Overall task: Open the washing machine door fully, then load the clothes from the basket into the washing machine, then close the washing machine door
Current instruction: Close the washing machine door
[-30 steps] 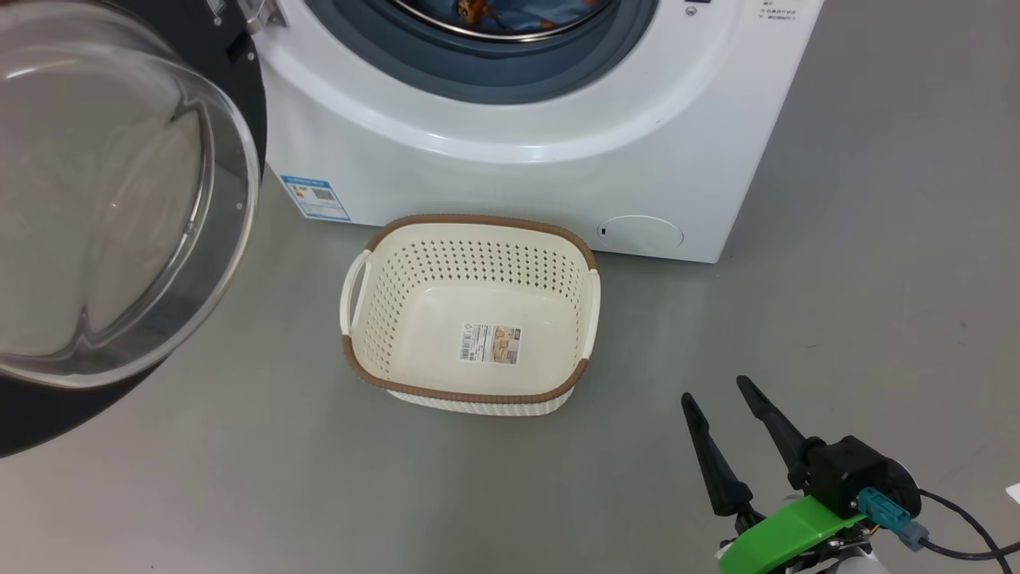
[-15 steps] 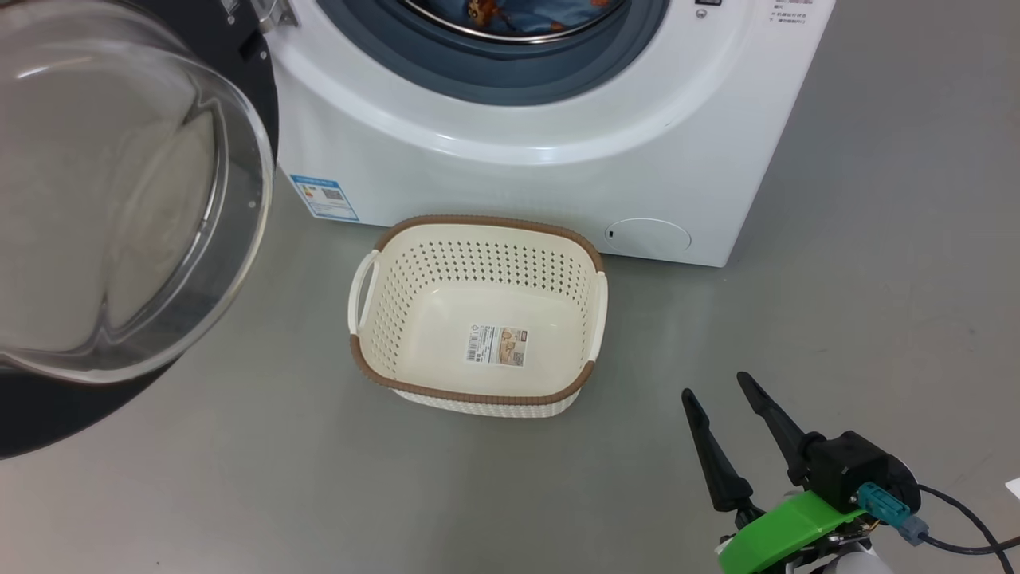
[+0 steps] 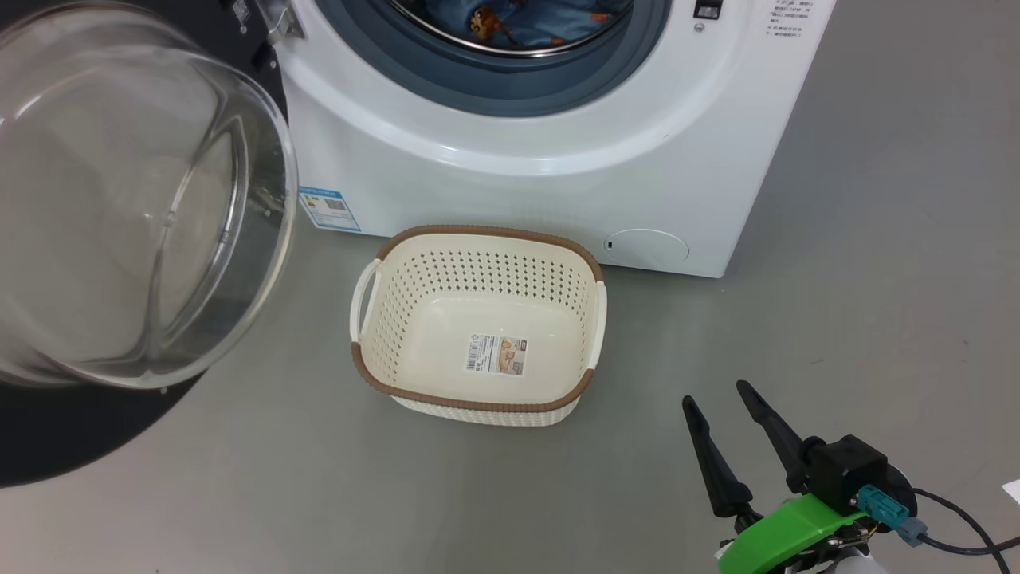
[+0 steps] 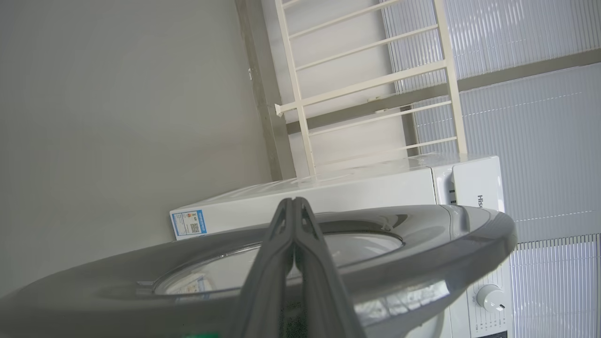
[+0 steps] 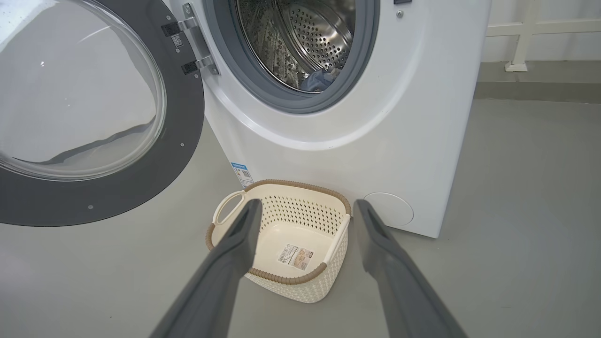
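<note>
Left gripper (image 4: 296,201) pressed together by glossy black-rimmed round glass door (image 3: 119,207) | right gripper (image 3: 713,392) spread | risk: tips skid off, door unlatched

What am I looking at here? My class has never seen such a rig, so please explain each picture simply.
A wheeled robot with two arms is doing laundry. The head view looks down at the floor: an empty basket stands before the washing machine, whose door hangs open. The blue clothes lie in the drum. The right gripper, open, holds nothing. The right wrist view looks along its fingers at the basket. The left wrist view looks along the left gripper, shut and empty, by the door's outer face.
</note>
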Tool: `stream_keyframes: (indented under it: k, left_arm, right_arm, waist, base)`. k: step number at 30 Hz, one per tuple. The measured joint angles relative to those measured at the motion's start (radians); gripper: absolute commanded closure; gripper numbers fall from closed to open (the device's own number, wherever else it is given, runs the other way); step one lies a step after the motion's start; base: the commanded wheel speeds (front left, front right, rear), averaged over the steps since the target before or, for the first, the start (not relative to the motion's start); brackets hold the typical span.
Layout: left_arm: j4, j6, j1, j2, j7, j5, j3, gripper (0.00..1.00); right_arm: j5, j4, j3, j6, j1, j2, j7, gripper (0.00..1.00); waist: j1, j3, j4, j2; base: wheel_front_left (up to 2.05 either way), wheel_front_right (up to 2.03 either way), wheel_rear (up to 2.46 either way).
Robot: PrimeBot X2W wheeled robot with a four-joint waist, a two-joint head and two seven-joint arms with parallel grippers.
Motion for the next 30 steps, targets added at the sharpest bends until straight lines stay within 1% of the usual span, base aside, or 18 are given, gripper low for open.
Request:
stream_keyframes:
  k: [1, 3, 4, 9, 11, 14, 17, 20, 24, 27, 30]
  left_arm:
    - [0.000, 0.000, 0.000, 0.000, 0.000, 0.000, 0.000, 1.00]
    - [-0.012, 0.001, 0.007, -0.005, 0.043, -0.017, -0.006, 1.00]
    - [-0.026, 0.006, 0.019, -0.013, 0.083, -0.034, -0.012, 1.00]
    - [-0.079, 0.026, 0.058, -0.029, 0.213, -0.067, -0.028, 1.00]
    - [-0.118, 0.027, 0.081, -0.042, 0.283, -0.101, -0.033, 1.00]
    - [-0.186, 0.051, 0.120, -0.071, 0.376, -0.149, -0.038, 1.00]
    - [-0.260, 0.076, 0.181, -0.094, 0.430, -0.176, -0.037, 1.00]
    - [-0.341, 0.096, 0.235, -0.128, 0.464, -0.215, -0.022, 1.00]
    - [-0.477, 0.114, 0.307, -0.193, 0.504, -0.272, -0.005, 1.00]
    - [-0.589, 0.116, 0.378, -0.236, 0.532, -0.293, -0.004, 1.00]
    - [-0.699, 0.123, 0.451, -0.291, 0.546, -0.311, -0.005, 1.00]
  right_arm:
    - [0.000, 0.000, 0.000, 0.000, 0.000, 0.000, 0.000, 0.00]
    - [0.004, 0.005, 0.001, 0.000, 0.000, 0.000, 0.000, 0.00]
    - [0.007, 0.010, 0.002, 0.000, 0.000, 0.000, -0.002, 0.00]
    - [0.015, 0.021, 0.006, 0.000, 0.000, 0.000, -0.003, 0.00]
    - [0.016, 0.025, 0.009, 0.000, 0.000, 0.000, -0.004, 0.00]
    - [0.024, 0.032, 0.016, 0.000, 0.000, 0.000, -0.009, 0.00]
    - [0.026, 0.036, 0.025, 0.000, 0.000, 0.000, -0.012, 0.00]
    - [0.039, 0.039, 0.030, 0.000, 0.000, 0.000, -0.012, 0.00]
    - [0.046, 0.045, 0.034, 0.000, 0.000, 0.000, -0.012, 0.00]
    - [0.061, 0.048, 0.037, 0.000, 0.000, 0.000, -0.012, 0.00]
    - [0.062, 0.049, 0.038, 0.000, 0.000, 0.000, -0.021, 0.00]
  waist:
    - [0.0000, 0.000, 0.000, 0.0000]
    - [0.0000, -0.004, 0.000, 0.0000]
    - [0.0000, -0.008, 0.000, 0.0000]
    - [-0.0001, -0.021, 0.002, 0.0000]
    - [0.0000, -0.026, 0.003, 0.0000]
    - [0.0000, -0.032, 0.002, 0.0000]
    - [0.0000, -0.037, 0.000, 0.0000]
    - [0.0000, -0.042, -0.006, 0.0000]
    - [0.0000, -0.051, -0.020, 0.0000]
    - [0.0000, -0.058, -0.037, 0.0000]
    - [-0.0001, -0.064, -0.057, 0.0000]
  base:
    - [0.00, 0.00, 0.00]
    - [0.00, 0.00, 0.00]
    - [0.00, 0.00, 0.00]
    - [0.00, 0.00, 0.00]
    - [0.00, 0.00, 0.00]
    - [0.00, 0.00, 0.00]
    - [0.00, 0.00, 0.00]
    - [0.00, 0.00, 0.00]
    - [0.00, 0.00, 0.00]
    - [0.00, 0.00, 0.00]
    - [0.00, 0.00, 0.00]
